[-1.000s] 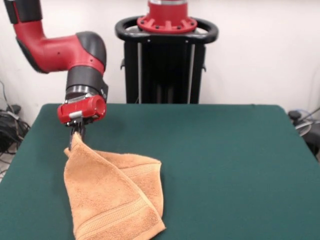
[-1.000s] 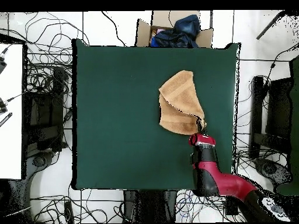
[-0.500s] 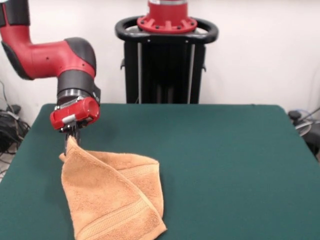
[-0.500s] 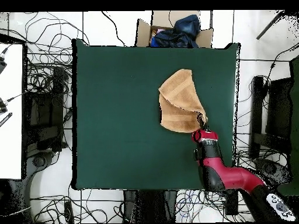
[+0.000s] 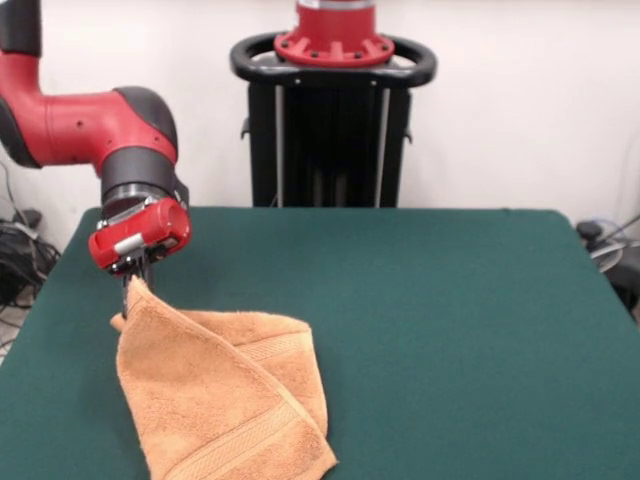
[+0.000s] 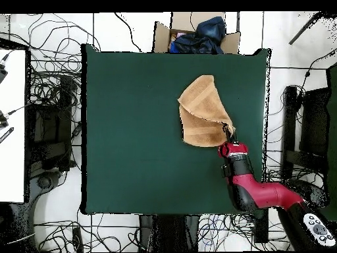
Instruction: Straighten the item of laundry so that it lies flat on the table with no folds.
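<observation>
The peach-tan towel [image 5: 215, 395] lies folded over on the green table [image 5: 450, 320], at the front left in the front view. One corner is lifted off the felt, and my gripper [image 5: 133, 279] is shut on that corner. A woven border band crosses the top layer near the front edge. From overhead the towel [image 6: 201, 112] shows as a folded wedge near the table's [image 6: 131, 132] right side, with my gripper [image 6: 228, 136] at its lower right tip.
A cardboard box [image 6: 195, 34] with dark cloth in it stands just beyond the table's top edge in the overhead view. Cables cover the floor all round the table. The red arm [image 6: 253, 188] crosses the table's lower right corner.
My gripper has carried the held corner left in the front view, towards the table's side edge. The raised layer has stretched with it and the fold has opened a little.
</observation>
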### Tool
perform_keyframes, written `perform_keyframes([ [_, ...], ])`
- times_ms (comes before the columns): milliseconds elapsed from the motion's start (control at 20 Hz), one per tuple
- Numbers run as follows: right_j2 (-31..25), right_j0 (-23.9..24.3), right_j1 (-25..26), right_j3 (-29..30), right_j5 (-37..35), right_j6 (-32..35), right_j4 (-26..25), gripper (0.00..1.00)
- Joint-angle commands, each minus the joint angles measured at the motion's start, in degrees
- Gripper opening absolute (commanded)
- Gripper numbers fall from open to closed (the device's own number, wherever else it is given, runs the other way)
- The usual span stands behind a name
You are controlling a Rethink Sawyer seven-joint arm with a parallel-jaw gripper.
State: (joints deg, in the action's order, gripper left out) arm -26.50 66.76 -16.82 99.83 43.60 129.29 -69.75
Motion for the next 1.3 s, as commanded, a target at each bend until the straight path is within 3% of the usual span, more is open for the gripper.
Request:
perform_keyframes([
  [50, -4.98, -2.49, -2.57, -10.05, -7.86, 24.13, -8.10, 0.00],
  [250, -4.13, -3.77, -5.50, -11.42, -8.69, 29.23, -12.92, 0.00],
  [400, -3.14, -5.53, -7.72, -13.50, -8.63, 36.43, -19.06, 0.00],
  [600, -1.25, -7.63, -10.37, -14.53, -8.38, 43.73, -23.33, 0.00],
  [1050, 0.41, -8.43, -9.71, -13.51, -6.34, 52.57, -19.85, 0.00],
  [1300, 0.93, -8.67, -8.17, -12.73, -4.42, 51.67, -17.88, 0.00],
])
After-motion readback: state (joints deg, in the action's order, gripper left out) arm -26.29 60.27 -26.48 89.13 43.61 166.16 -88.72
